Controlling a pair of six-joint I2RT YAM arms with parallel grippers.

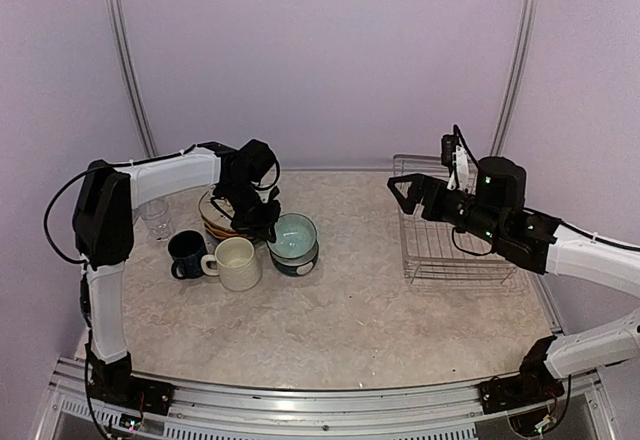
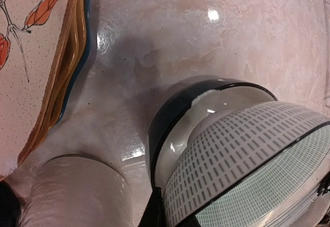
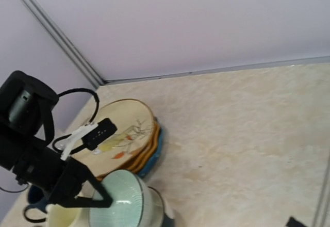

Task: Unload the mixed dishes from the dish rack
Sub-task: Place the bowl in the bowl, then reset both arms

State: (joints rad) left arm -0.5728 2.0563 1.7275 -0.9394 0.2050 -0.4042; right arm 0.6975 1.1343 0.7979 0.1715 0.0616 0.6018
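Observation:
A pale teal bowl (image 1: 293, 237) with a dash pattern sits tilted inside a dark bowl (image 2: 172, 111). My left gripper (image 1: 267, 225) is at the pale bowl's left rim, and in the left wrist view its fingers (image 2: 154, 211) pinch that bowl's wall (image 2: 242, 155). The stacked plates (image 1: 220, 212), cream on top over orange-yellow and blue, lie just behind it. The cream mug (image 1: 236, 263), dark blue mug (image 1: 185, 254) and clear tumbler (image 1: 157, 218) stand to the left. The silver dish rack (image 1: 450, 240) at right holds nothing. My right gripper (image 1: 402, 194) hovers open at its left edge.
Both bowls, both mugs, the plates and the tumbler crowd the table's left rear. The back wall rail runs close behind the plates and rack. In the right wrist view the left gripper (image 3: 77, 196) stands over the bowl (image 3: 121, 204) beside the plates (image 3: 126, 131).

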